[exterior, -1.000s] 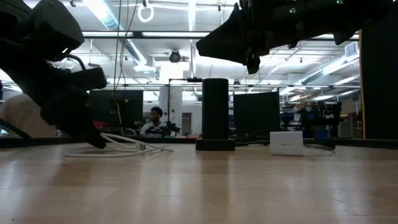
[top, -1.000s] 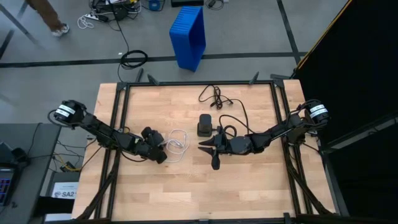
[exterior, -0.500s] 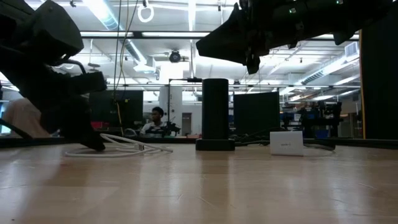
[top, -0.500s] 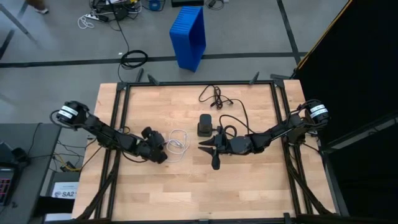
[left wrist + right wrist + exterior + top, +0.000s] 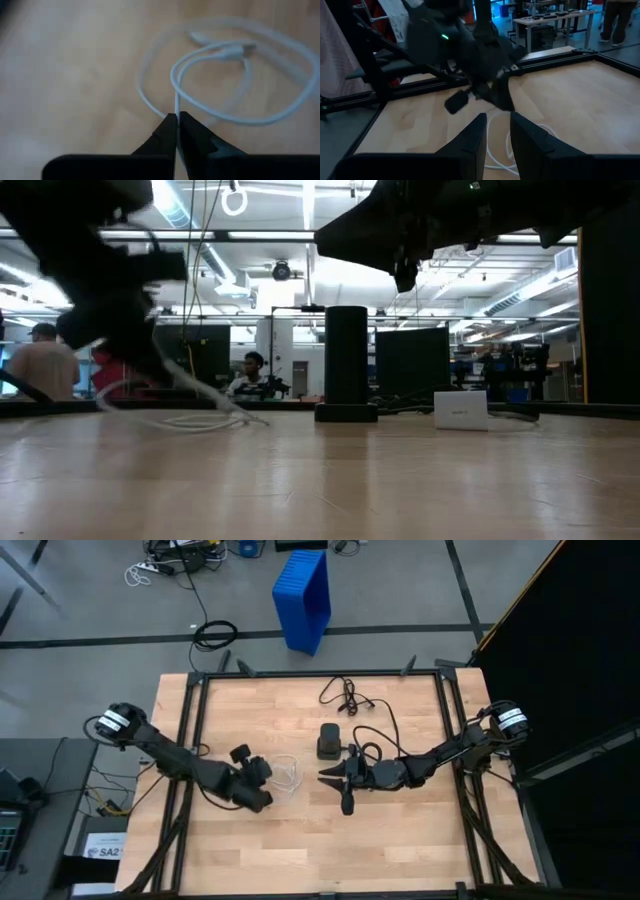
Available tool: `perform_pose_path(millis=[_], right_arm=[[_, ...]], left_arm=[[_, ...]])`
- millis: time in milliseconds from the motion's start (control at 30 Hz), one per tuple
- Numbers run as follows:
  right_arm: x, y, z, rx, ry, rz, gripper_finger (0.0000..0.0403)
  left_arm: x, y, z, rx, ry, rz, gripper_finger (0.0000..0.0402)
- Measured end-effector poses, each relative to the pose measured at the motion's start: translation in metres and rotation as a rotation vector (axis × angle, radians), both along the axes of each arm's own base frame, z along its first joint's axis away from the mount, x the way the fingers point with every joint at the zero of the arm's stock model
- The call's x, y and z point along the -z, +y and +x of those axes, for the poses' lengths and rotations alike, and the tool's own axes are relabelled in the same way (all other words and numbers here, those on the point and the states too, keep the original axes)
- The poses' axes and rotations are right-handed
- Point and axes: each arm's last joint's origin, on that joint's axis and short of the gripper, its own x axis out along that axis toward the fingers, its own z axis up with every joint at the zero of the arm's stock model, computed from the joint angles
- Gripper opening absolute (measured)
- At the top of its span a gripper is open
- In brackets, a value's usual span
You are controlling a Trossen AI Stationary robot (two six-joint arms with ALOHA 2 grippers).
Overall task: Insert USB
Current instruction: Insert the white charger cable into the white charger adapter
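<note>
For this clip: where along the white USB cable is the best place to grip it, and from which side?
Near a plug end, from above. The USB cable lies in flat loose loops, plugs exposed inside the coil. The left gripper is pinching mid-strand, which leaves the plug dangling uncontrolled for insertion.

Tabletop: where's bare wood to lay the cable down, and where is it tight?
Bare wood runs along the table's near edge, below both grippers, and at the far left corner. The middle is crowded: the left gripper pinching the USB, the black box with its cord, and the right gripper.
</note>
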Motion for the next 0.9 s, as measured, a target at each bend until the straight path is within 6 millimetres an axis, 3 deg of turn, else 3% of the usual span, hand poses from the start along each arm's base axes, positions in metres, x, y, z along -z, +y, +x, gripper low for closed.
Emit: perform_pose_path(millis=[133, 300, 467, 700, 900], right_arm=[[0.0, 0.0, 0.0, 0.0, 0.002, 0.0, 0.0063], [0.0, 0.0, 0.0, 0.0, 0.004, -0.001, 0.0061], [-0.001, 0.0, 0.0, 0.0, -0.006, 0.002, 0.0064], [-0.002, 0.001, 0.0, -0.002, -0.025, 0.008, 0.0068], [-0.004, 0.004, -0.001, -0.017, -0.043, 0.02, 0.0062]], left_arm=[[-0.025, -0.023, 0.003, 0.059, -0.088, 0.068, 0.0], [-0.042, -0.04, 0.001, 0.117, -0.177, 0.168, 0.0], [-0.04, -0.046, 0.001, 0.18, -0.138, 0.148, 0.0], [-0.046, -0.08, 0.006, 0.53, -0.155, -0.026, 0.0], [-0.044, -0.075, -0.003, 0.485, -0.015, -0.068, 0.0]])
